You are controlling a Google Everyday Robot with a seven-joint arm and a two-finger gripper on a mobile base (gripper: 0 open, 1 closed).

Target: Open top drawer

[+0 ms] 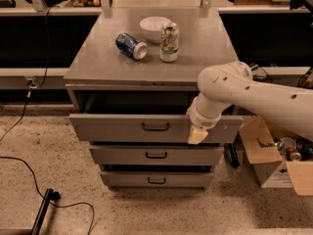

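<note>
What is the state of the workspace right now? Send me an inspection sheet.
Surface: grey cabinet top, flat, carrying three items near the back.
Job's things: top drawer stands part-way out, with a dark gap showing behind its front; its handle is free.
Clutter: blue can lying on its side; white bowl behind it; upright can to their right.
Grippers: pincer hangs in front of the top drawer's face, right of the handle.
Cables: black cable trails across the floor on the left.
Surroundings: speckled floor; open cardboard box on the floor to the right.
</note>
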